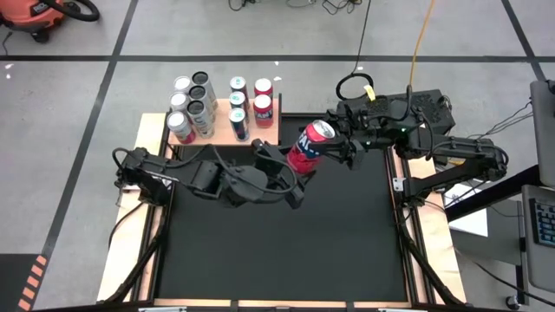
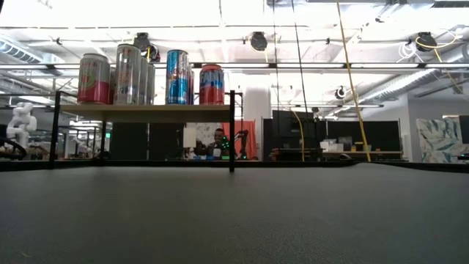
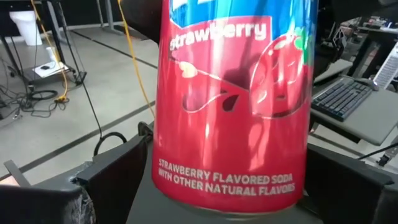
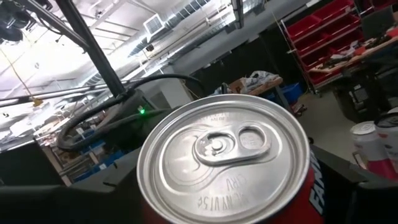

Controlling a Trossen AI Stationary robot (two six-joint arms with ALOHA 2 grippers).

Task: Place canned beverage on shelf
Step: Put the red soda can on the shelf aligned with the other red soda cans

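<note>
While right gripper (image 1: 340, 146) clamps red strawberry can (image 1: 310, 146) tilted above mat's (image 1: 286, 234) far edge, just right of shelf (image 1: 269, 130), left gripper (image 1: 290, 169) stands open beside it; can top cut off in left wrist view.

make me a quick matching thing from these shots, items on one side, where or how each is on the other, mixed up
Items:
1. strawberry soda can
2. shelf
3. left pincer
4. right pincer

Places or states:
A. open, just below the red can in the high view
B. carries a cluster of cans, at the mat's far left corner
C. closed around the red can's top end
D. held in the air, tilted

Pairs: 1-D, 2-B, 3-A, 4-C
</note>
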